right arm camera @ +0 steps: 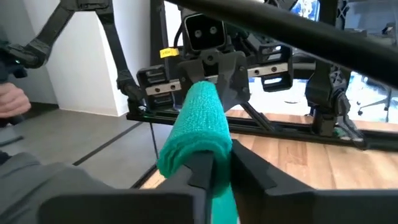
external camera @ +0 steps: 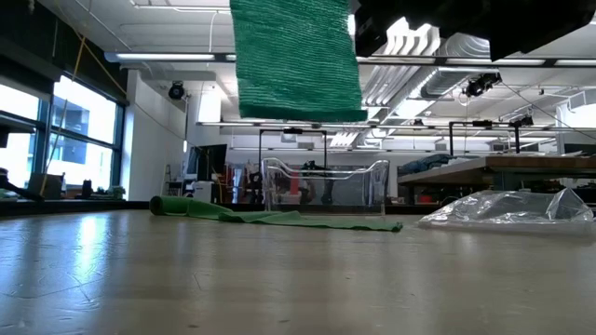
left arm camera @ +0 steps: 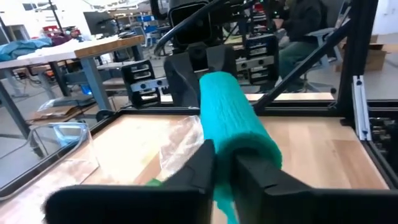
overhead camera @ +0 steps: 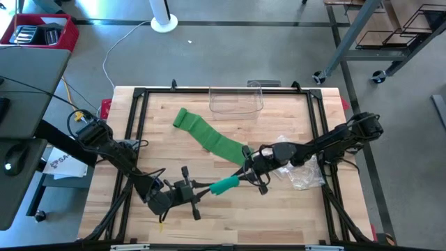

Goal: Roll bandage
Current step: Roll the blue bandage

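Clear bin [overhead camera: 236, 100] at the surface's [overhead camera: 293, 216] upper centre, its contents unclear, while lower centre both the left gripper [overhead camera: 203, 186] and right gripper [overhead camera: 245, 178] pinch the green bandage [overhead camera: 225, 185] roll's ends.

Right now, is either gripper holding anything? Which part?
Both hold the green bandage by its rolled-up end, one at each end of the roll: left gripper shut on one end, right gripper pinching the other.
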